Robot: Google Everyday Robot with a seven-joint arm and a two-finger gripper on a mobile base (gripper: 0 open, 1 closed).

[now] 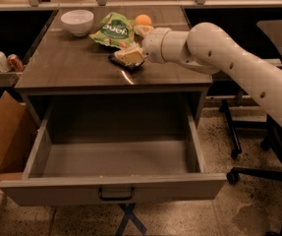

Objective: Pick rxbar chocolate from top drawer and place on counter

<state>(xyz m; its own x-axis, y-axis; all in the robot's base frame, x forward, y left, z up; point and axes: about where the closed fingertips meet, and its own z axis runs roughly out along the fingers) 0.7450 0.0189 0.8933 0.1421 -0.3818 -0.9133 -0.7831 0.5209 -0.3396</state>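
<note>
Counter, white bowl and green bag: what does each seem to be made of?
The counter looks like wood-grain laminate, glossy: streaky grain, a light reflection. The white bowl may be ceramic or plastic, smooth and even; can't tell which. The green bag looks like thin plastic film, crinkled and shiny. The gripper sits over the counter beside the bag.

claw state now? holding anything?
Claw: low over the counter, right at the rxbar chocolate; open, holding nothing.
</note>
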